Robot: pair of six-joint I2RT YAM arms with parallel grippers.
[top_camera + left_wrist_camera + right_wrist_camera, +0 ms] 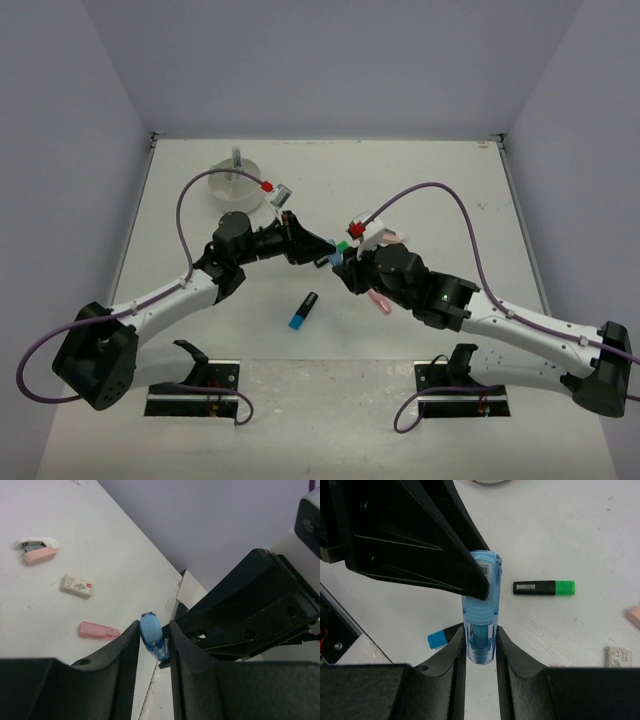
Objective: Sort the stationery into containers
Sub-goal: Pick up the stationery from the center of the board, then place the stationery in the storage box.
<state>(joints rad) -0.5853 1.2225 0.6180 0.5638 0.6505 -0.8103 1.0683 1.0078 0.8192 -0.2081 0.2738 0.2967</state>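
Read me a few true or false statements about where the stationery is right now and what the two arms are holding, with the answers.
1. The left jaws and the right jaws both grip the same translucent blue item. True.
2. The green-capped highlighter lies inside the white tub. False: it lies on the table, outside the tub.
3. A blue-capped highlighter lies loose on the table. True.
4. The tan eraser rests on top of the pink-and-white stapler. False: they lie apart on the table.
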